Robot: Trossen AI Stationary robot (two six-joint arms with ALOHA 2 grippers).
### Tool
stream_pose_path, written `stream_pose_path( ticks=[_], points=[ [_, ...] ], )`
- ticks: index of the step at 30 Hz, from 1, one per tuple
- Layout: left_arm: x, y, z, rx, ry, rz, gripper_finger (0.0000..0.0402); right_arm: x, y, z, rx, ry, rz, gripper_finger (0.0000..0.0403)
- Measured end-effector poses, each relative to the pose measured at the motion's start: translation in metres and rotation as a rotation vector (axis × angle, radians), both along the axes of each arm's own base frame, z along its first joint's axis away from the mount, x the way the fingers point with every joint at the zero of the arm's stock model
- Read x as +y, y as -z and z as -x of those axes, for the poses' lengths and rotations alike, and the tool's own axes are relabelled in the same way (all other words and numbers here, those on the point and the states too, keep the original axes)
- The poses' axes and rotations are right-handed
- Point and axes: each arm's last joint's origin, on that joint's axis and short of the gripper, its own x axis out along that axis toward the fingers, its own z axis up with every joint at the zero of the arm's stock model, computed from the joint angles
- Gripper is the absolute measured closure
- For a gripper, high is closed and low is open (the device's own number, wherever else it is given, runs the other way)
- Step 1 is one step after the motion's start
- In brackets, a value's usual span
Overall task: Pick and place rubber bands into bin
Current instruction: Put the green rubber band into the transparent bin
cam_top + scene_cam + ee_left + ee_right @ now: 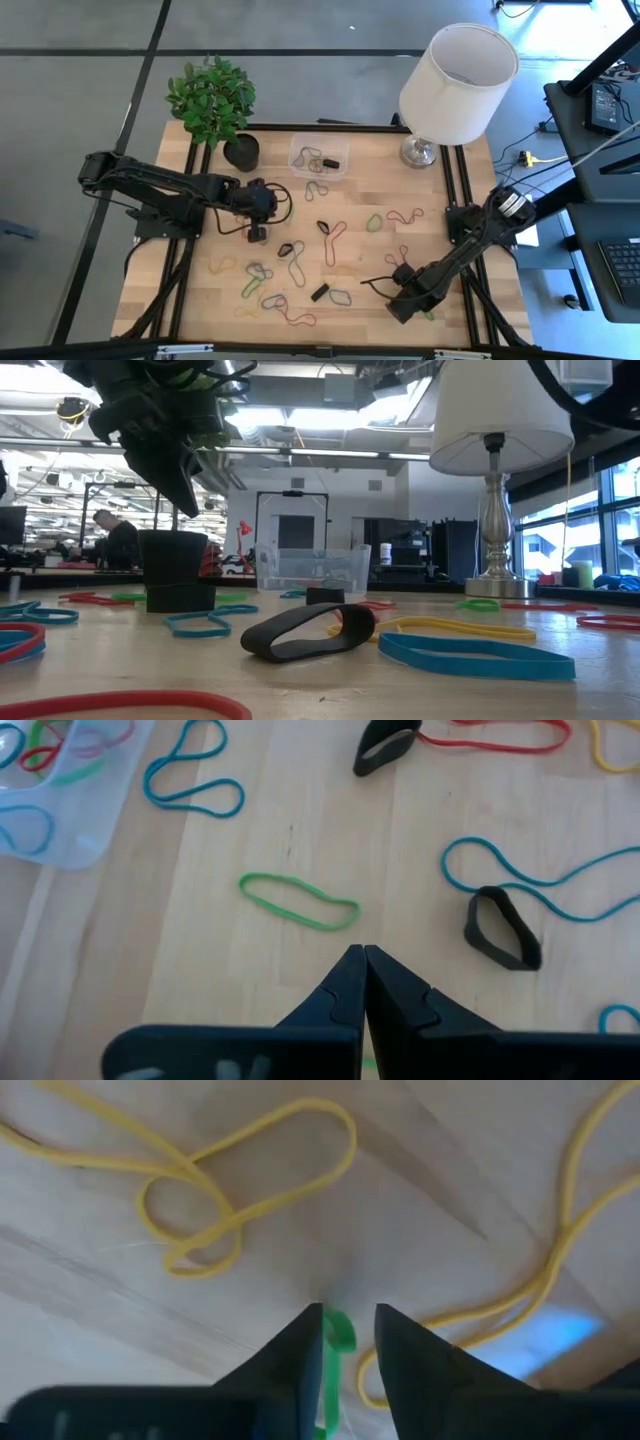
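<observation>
so: few thin coloured rubber bands (318, 160) already in small clear plastic bin (300, 166) at table's far centre; most bands lie scattered across wooden table (200, 290). left gripper (362, 960) pressed together, empty, above mid-left. right gripper (348, 1332) low at near right, slightly spread around green band (338, 1334). bulk of task left.

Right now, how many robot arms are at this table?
2. The left gripper, shut, hovers mid-table near a thin green rubber band; the right gripper, open, straddles another green rubber band toward the table's right side.
</observation>
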Motion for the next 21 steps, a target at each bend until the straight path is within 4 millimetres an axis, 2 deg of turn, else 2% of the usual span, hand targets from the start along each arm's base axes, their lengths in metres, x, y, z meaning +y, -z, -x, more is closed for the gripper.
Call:
stream_pose_path(
  ticks=[6,11,14,21],
  points=[
    [-0.001,0.0,0.0,0.001,0.011,0.017,0.0399,0.004,0.001,0.0,-0.021,-0.007,-0.021,0.0391],
    [-0.001,0.0,0.0,0.001,0.012,0.017,0.04,0.005,-0.012,-0.002,-0.061,-0.002,-0.043,0.0393],
    [-0.001,0.0,0.0,0.003,0.028,0.005,0.0399,0.004,-0.034,-0.003,-0.109,0.012,-0.001,0.0398],
    [-0.001,0.0,0.0,0.005,0.075,-0.027,0.0399,-0.014,-0.106,-0.009,-0.37,0.061,0.254,0.04]
  ],
)
